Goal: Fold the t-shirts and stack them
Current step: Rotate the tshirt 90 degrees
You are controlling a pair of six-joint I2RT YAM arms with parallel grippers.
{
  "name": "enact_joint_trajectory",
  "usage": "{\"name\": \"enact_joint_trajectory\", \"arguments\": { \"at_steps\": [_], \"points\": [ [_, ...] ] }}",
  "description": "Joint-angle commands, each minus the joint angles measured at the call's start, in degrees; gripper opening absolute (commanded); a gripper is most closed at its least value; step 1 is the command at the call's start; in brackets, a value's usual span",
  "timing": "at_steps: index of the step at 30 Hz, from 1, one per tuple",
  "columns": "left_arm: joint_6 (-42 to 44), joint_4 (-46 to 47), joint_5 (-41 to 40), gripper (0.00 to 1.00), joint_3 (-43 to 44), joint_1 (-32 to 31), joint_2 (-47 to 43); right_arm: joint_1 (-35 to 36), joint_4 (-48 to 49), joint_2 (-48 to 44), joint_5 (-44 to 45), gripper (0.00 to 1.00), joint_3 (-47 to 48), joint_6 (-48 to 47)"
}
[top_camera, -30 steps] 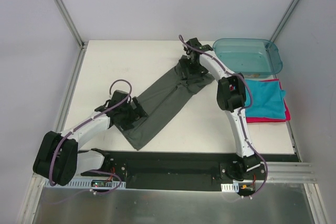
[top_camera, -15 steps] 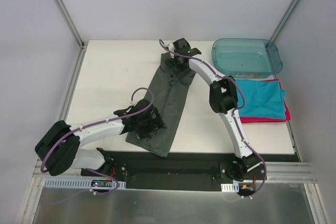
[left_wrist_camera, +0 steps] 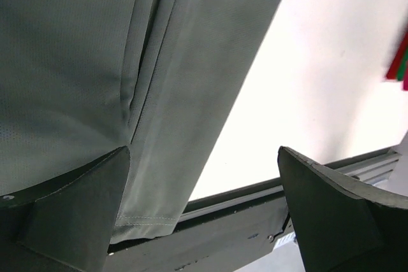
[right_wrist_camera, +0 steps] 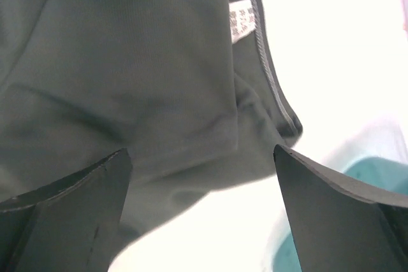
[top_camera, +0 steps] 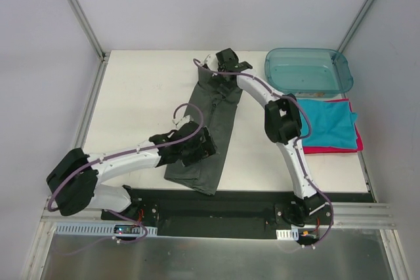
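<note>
Tee (top_camera: pixel 213 115) ends lie beneath left gripper (top_camera: pixel 199 148) and right gripper (top_camera: pixel 220 79), both gaping, empty.

You have a translucent teal tub (top_camera: pixel 307 69) standing at the far right of the white table (top_camera: pixel 141 93). A black base plate (top_camera: pixel 216 204) runs along the near edge.

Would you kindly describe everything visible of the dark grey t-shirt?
The dark grey t-shirt is matte, fine-knit cloth, folded lengthwise into a long narrow strip. It lies flat on the white table, running from the far middle to the near edge, where its stitched hem reaches the black strip. A small white label sits by the collar. The open left hand is over its near part, the open right hand over the collar end.
</note>
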Motion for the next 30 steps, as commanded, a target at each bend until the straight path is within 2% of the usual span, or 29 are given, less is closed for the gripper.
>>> {"name": "enact_joint_trajectory", "arguments": {
  "at_steps": [1, 4, 7, 10, 12, 14, 17, 24, 30],
  "points": [
    [3.4, -0.1, -6.4, 0.99, 0.5, -0.7, -8.4, 1.4, 1.3, -16.7, 4.0, 0.96, -3.4, 5.2],
    [3.9, -0.5, -9.2, 0.99, -3.9, -0.6, -17.1, 1.4, -1.3, -23.3, 4.5, 0.96, -7.0, 17.9],
    [3.0, -1.2, -13.3, 0.99, -10.8, -0.6, -27.3, 1.6, -8.1, -28.9, 4.5, 0.96, -11.9, 35.1],
    [5.0, -5.1, -17.3, 0.99, -15.3, -0.4, -38.9, 2.2, -8.5, -35.9, -1.2, 0.96, -25.0, 50.9],
    [7.9, -7.6, -18.7, 0.99, -16.2, -0.2, -44.3, 4.5, -5.4, -39.7, -2.2, 0.96, -34.4, 55.2],
    [9.8, -10.8, -20.0, 0.99, -16.6, -0.1, -47.7, 7.6, -0.5, -42.8, -4.1, 0.96, -43.2, 57.4],
    [8.9, -13.9, -18.8, 0.99, -16.9, 0.1, -49.6, 11.0, 5.7, -42.9, -10.3, 0.96, -49.8, 58.2],
    [9.4, -14.2, -14.6, 0.99, -15.9, 0.2, -41.9, 11.6, 2.6, -34.7, -12.1, 0.96, -48.2, 55.8],
    [10.1, -14.4, -12.6, 0.99, -14.0, 0.5, -35.8, 9.2, 3.4, -30.3, -13.2, 0.96, -48.9, 54.6]
  ]
}}
